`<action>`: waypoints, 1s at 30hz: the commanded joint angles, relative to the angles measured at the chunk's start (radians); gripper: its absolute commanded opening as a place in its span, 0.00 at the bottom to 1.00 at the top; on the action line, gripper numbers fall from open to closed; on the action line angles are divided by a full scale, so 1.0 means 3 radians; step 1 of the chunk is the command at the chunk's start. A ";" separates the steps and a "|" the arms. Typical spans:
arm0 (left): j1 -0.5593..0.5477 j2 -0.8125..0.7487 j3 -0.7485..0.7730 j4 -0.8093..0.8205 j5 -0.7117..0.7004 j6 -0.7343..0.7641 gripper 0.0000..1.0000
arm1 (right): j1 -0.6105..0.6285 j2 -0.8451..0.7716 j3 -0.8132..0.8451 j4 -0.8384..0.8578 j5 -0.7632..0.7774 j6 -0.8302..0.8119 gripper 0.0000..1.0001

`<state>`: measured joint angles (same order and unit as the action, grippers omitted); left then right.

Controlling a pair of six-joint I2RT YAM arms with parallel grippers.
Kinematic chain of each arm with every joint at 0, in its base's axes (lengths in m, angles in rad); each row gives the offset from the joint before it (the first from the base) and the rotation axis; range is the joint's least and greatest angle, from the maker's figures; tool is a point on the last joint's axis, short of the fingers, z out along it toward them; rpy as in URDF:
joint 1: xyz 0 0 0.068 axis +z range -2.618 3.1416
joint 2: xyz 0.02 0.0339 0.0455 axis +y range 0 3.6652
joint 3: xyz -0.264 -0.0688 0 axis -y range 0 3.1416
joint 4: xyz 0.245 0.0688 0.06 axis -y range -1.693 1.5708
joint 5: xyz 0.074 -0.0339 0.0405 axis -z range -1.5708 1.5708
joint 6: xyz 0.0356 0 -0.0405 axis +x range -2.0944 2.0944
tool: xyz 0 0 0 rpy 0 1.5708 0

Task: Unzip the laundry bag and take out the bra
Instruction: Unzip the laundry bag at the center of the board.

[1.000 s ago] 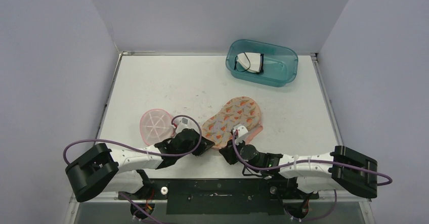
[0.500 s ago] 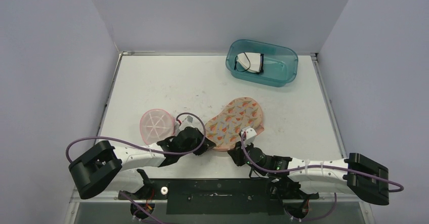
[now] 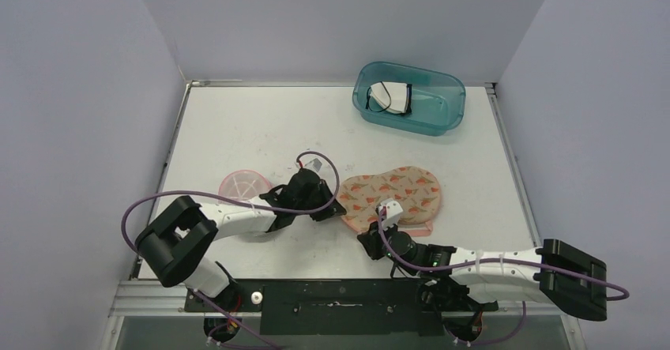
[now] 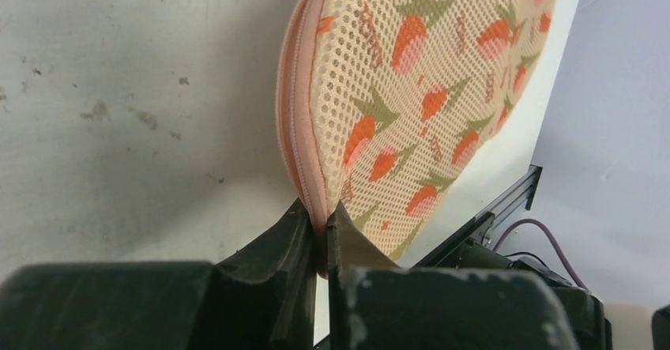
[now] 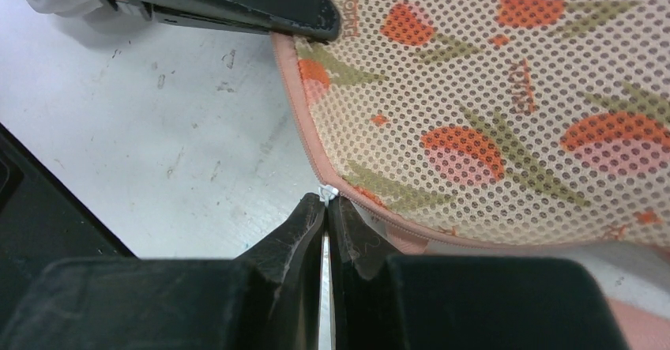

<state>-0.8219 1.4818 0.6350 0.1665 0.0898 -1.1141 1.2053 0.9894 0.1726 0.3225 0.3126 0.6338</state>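
Laundry bag (image 3: 399,194) has rotated clockwise; its long axis now lies almost left-right near the centre of the table (image 3: 237,129). Left gripper (image 4: 322,220) pinches its left tip; right gripper (image 5: 325,200) pinches its near zipper seam (image 5: 303,141).

The laundry bag (image 3: 403,188) is beige mesh, orange-and-green printed, pink-edged.

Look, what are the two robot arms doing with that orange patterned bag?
Both arms are holding the mesh laundry bag on the white table. The left jaws are pinched shut on its pink zipper edge. The right jaws are shut at the zipper line too, on a small white bit that may be the zipper pull. The bag looks zipped shut where we can see it.
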 commanded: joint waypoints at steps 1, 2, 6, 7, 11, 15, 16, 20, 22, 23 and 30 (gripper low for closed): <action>0.0153 0.0170 0.0218 -0.0018 0.0052 0.0243 0.11 | 0.0022 0.0177 0.0060 0.0356 0.0006 0.0014 0.05; 0.0152 0.0162 0.0202 0.0001 0.0052 0.0228 0.21 | 0.0022 0.0226 0.0081 0.0412 0.0002 0.0012 0.05; 0.0149 0.0024 -0.0118 0.0151 0.0116 0.0028 0.71 | 0.0022 0.0477 0.0186 0.0567 -0.0025 -0.0005 0.05; 0.0146 -0.0036 -0.0237 0.0212 0.0147 -0.0061 0.76 | 0.0024 0.0534 0.0217 0.0600 -0.0036 -0.0014 0.05; 0.0060 -0.0341 -0.0713 0.0491 0.0124 -0.0477 0.84 | 0.0022 0.0732 0.0318 0.0735 -0.0087 -0.0032 0.05; -0.0167 -0.0605 -0.0932 0.0583 -0.0157 -0.0799 0.83 | 0.0027 0.0905 0.0425 0.0851 -0.0166 -0.0051 0.05; -0.0201 -0.0656 -0.0950 0.0594 -0.0245 -0.0868 0.83 | 0.0027 0.0940 0.0453 0.0872 -0.0185 -0.0056 0.05; -0.0264 -0.0720 -0.0931 0.0621 -0.0502 -0.0992 0.79 | 0.0032 0.1017 0.0525 0.0896 -0.0250 -0.0066 0.05; -0.0264 -0.0668 -0.0880 0.0611 -0.0559 -0.1016 0.75 | 0.0032 0.0997 0.0534 0.0877 -0.0258 -0.0069 0.05; -0.0263 -0.0639 -0.0864 0.0618 -0.0575 -0.1027 0.72 | 0.0032 0.0973 0.0530 0.0868 -0.0263 -0.0070 0.05; -0.0249 -0.0426 -0.0808 0.0701 -0.0630 -0.1199 0.42 | 0.0032 0.0827 0.0459 0.0811 -0.0266 -0.0059 0.05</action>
<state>-0.8970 1.3323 0.3508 0.3183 -0.0586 -1.4319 1.2060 1.2785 0.2955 0.5213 0.2382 0.6201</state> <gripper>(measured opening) 0.504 0.061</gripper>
